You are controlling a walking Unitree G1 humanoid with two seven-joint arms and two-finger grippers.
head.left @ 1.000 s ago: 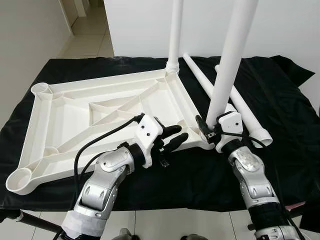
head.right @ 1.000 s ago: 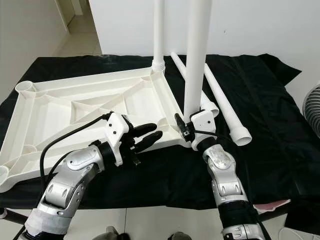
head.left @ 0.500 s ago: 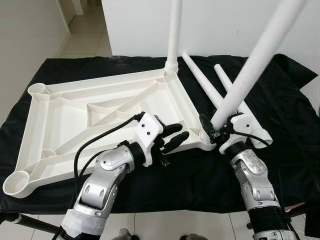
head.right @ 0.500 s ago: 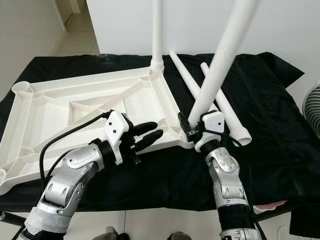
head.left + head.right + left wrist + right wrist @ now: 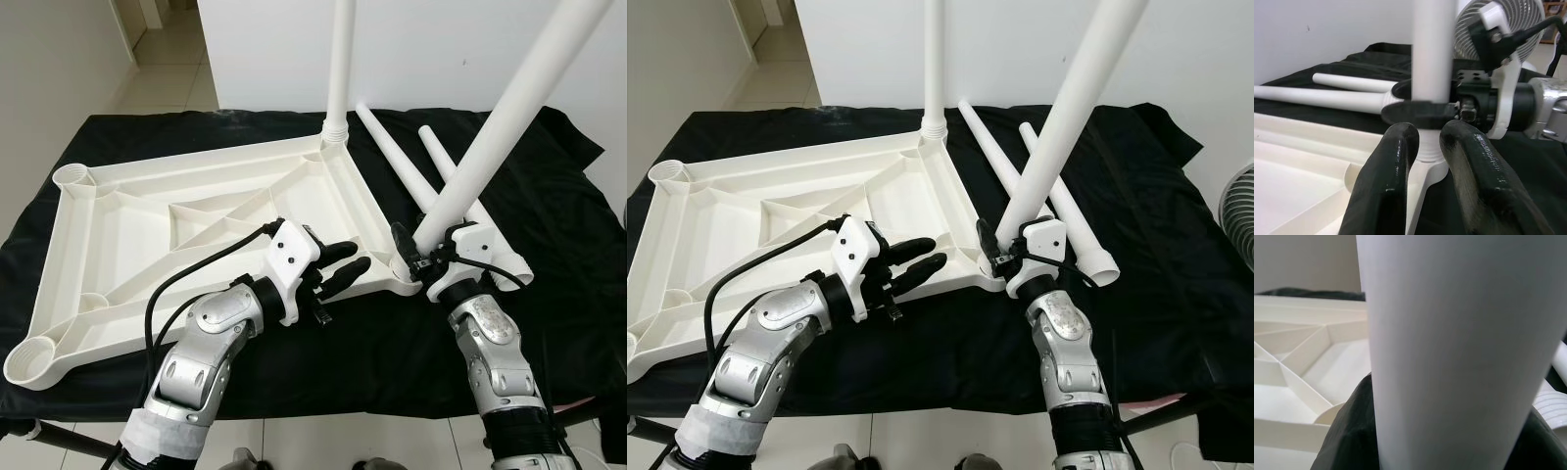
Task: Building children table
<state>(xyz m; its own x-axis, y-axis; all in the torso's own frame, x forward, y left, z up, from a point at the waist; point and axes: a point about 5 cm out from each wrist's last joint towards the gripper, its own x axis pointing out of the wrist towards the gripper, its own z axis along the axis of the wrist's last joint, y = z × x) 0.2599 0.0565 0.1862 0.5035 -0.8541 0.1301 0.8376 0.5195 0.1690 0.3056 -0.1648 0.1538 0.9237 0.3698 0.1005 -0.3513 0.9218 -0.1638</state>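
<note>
My right gripper (image 5: 415,257) is clamped on a tilted white leg (image 5: 500,122) at the tabletop's (image 5: 196,225) near right corner socket. My left gripper (image 5: 345,265) hovers beside that corner, fingers slightly apart. 1 leg (image 5: 342,69) stands upright at the far corner; 2 spare legs (image 5: 991,147) lie on the black cloth (image 5: 578,284).

No readable text, label, brand or number showing anywhere: white tabletop (image 5: 176,211), legs, black cloth (image 5: 549,284), both grippers all appearing plain and unmarked.
</note>
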